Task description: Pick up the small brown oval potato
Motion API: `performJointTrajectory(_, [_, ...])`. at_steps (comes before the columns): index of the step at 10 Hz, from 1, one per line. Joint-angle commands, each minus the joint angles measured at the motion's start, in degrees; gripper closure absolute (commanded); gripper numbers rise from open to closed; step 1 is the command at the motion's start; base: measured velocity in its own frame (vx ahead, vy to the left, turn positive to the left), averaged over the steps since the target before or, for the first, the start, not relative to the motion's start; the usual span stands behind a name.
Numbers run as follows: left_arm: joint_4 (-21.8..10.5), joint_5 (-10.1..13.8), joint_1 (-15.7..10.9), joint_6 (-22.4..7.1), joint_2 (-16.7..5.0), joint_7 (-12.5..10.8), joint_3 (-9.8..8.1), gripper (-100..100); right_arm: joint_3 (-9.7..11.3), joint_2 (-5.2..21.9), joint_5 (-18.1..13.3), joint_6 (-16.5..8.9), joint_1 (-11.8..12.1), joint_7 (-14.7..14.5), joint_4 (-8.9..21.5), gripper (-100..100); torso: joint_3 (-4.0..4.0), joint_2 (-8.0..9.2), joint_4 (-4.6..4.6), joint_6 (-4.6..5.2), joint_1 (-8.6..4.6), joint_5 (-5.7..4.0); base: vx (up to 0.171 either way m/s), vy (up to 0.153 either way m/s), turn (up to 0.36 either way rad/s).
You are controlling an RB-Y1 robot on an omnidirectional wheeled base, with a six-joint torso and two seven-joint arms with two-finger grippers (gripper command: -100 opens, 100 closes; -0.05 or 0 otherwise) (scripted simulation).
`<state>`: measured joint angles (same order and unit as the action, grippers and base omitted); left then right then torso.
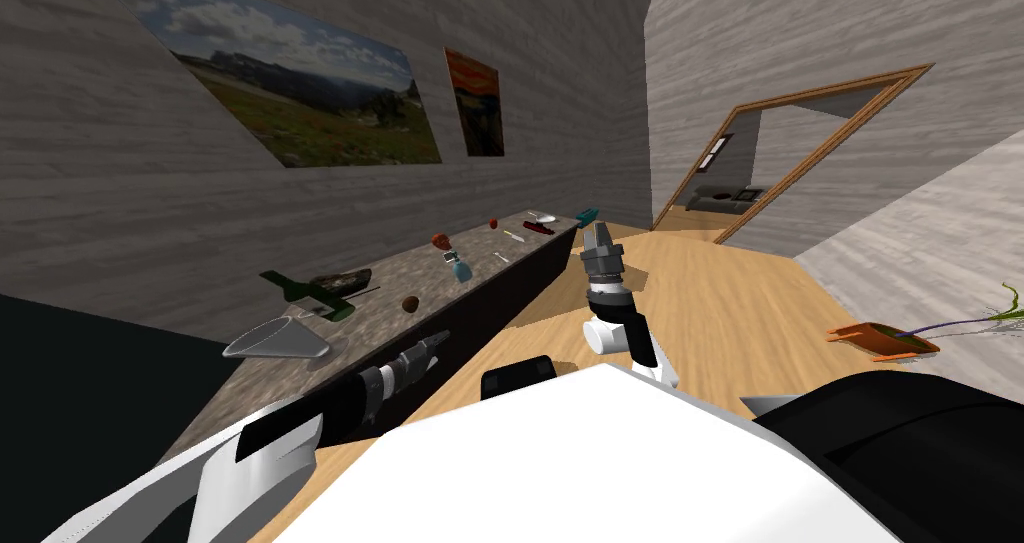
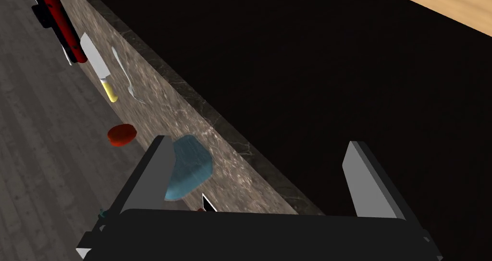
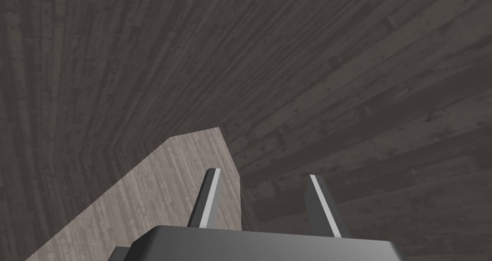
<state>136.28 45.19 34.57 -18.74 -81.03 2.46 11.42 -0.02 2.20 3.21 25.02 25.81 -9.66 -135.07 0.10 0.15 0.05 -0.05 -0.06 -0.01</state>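
Hovering with left gripper [image 2: 259, 142], fingers well apart, over the front edge of the mottled brown stone counter [image 2: 226, 176]. Spotting the small brown oval potato [image 1: 410, 304] on it, near, just beyond the fingertips toward the wall. Noting a pale blue translucent bottle [image 2: 190, 169] just beside one finger. Holding right gripper [image 3: 263, 173] raised, fingers parted.

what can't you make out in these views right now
potato, head view: too small to judge its shape or lie on the counter.
blue object, left wrist view: partly behind a finger of the left gripper; cannot name it.
red and black thing, same view: cut off by the picture's edge.
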Motion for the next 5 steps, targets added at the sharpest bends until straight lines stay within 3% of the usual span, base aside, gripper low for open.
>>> performJointTrajectory(1, [-0.5,1.5,2.1,-2.3,-2.9,-1.1,-1.14,-100,0.0,0.0,0.0,0.0,0.0,0.0,0.0,0,0.00,0.00,0.00,0.00,0.00,0.00,-0.026,-0.038,-0.215])
performJointTrajectory(2, [-0.5,1.5,2.1,-2.3,-3.6,-1.1,-1.14,-100,0.0,0.0,0.0,0.0,0.0,0.0,0.0,0,-0.02,-0.02,-0.01,0.03,-0.02,0.00,-0.019,-0.028,-0.101])
performJointTrajectory(3, [-1.4,2.6,3.7,-4.1,-6.0,-1.9,-1.60,-100,0.0,0.0,0.0,0.0,0.0,0.0,0.0,0,-0.03,-0.05,-0.01,-0.01,0.01,0.00,-0.014,-0.038,-0.219])
performJointTrajectory(4, [-1.4,2.6,3.7,-4.1,-6.0,-1.9,-1.60,-100,0.0,0.0,0.0,0.0,0.0,0.0,0.0,0,-0.05,-0.08,-0.02,0.04,-0.01,0.00,-0.012,-0.028,-0.112])
performJointTrajectory(5, [-2.4,3.6,5.2,-5.7,-8.3,-2.6,-2.10,-100,0.0,0.0,0.0,0.0,0.0,0.0,0.0,0,-0.05,-0.08,-0.02,-0.01,0.02,0.01,-0.014,-0.033,-0.226])
